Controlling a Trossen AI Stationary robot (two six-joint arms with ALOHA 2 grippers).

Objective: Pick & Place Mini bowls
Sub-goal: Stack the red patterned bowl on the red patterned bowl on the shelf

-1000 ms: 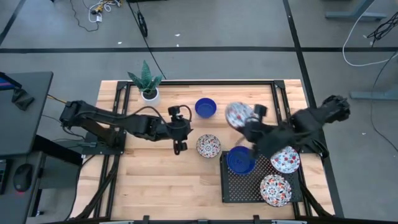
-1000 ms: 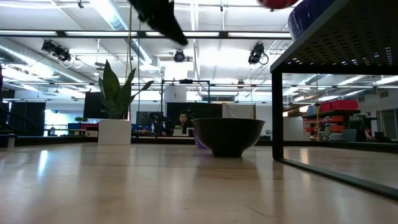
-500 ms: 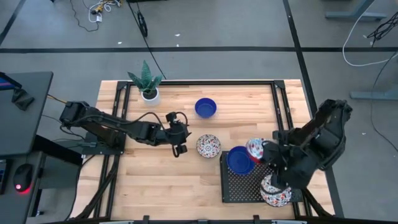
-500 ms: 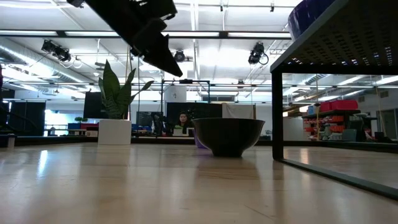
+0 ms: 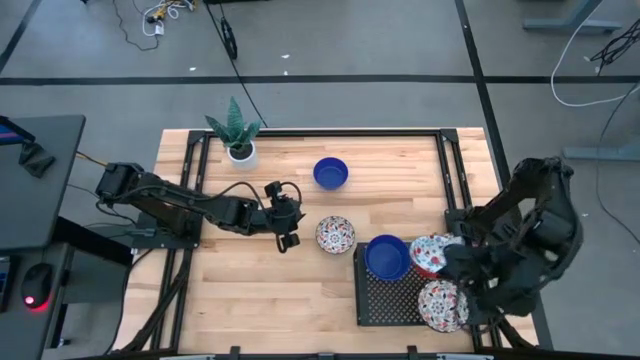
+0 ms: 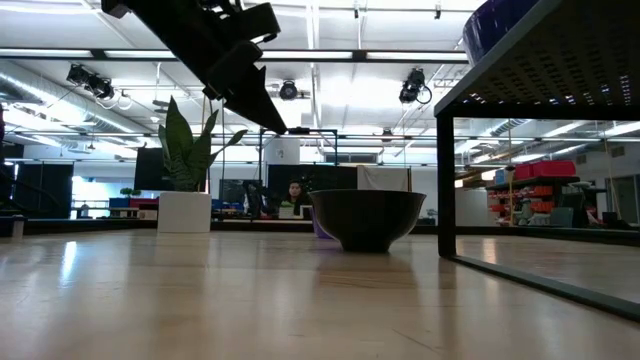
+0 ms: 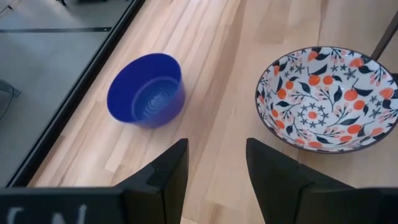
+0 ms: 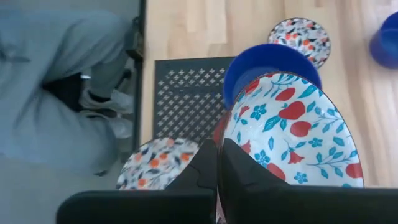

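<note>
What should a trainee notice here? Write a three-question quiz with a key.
1. True or false: the left hand is open and holds nothing.
2. The right hand grips: A a cup; B a flowered bowl; C the plant pot.
3. In the high view, how many bowls stand on the bare wooden table, off the black rack?
Key: 1 true; 2 B; 3 two, the blue bowl and the patterned bowl.
</note>
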